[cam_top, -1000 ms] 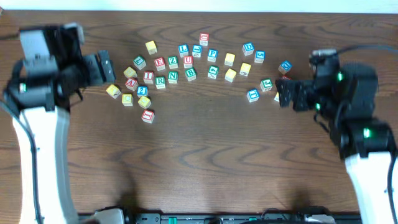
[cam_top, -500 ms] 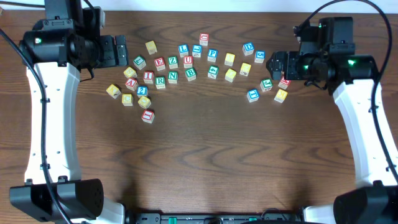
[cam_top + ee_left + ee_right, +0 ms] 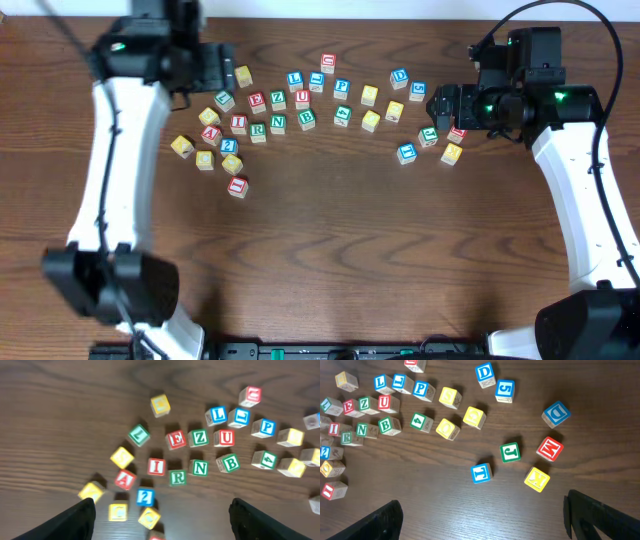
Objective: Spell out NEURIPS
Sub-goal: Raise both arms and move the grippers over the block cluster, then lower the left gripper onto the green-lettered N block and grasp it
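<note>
Your wood table (image 3: 330,260) carries stray cubes. On right side: green J cube (image 3: 510,452) between blue T cube (image 3: 481,472) and red M cube (image 3: 550,449), yellow K cube (image 3: 537,479) near M. On left side: green Z cube (image 3: 199,437), green B cube (image 3: 229,462), red A cube (image 3: 125,479).

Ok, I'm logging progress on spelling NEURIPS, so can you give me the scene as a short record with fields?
Word spelled: no, letters lie scattered
Letters found: green N, red E, red U, green R, red I, blue P
S: yellow, above red A
Left gripper: open, empty
Right gripper: open, empty
Other letters nearby: green Z between E and U; green B right of N
</note>
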### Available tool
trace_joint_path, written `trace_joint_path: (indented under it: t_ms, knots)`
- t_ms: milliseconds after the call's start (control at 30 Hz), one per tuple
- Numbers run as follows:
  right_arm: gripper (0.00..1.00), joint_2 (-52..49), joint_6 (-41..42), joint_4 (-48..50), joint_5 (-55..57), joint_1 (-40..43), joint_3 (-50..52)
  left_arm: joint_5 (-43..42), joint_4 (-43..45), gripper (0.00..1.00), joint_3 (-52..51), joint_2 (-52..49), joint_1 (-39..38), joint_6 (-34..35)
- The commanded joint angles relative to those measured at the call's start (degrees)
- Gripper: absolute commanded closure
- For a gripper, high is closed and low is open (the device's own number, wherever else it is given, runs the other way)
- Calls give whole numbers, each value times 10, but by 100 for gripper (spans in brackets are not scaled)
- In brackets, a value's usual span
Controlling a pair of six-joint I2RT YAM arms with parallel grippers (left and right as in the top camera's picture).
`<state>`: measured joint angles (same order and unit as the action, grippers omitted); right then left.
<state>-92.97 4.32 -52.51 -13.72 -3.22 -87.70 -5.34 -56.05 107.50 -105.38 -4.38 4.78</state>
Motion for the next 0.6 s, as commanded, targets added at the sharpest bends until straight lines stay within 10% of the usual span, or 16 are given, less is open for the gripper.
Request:
trace_joint_path:
  t_ms: [0, 567]
  knots:
    - [1, 0, 5, 0, -2, 1, -14, 33, 7, 16, 11, -38, -24, 44]
    - [1, 0, 5, 0, -2, 1, -14, 63, 23, 24, 11, -143, -96, 72]
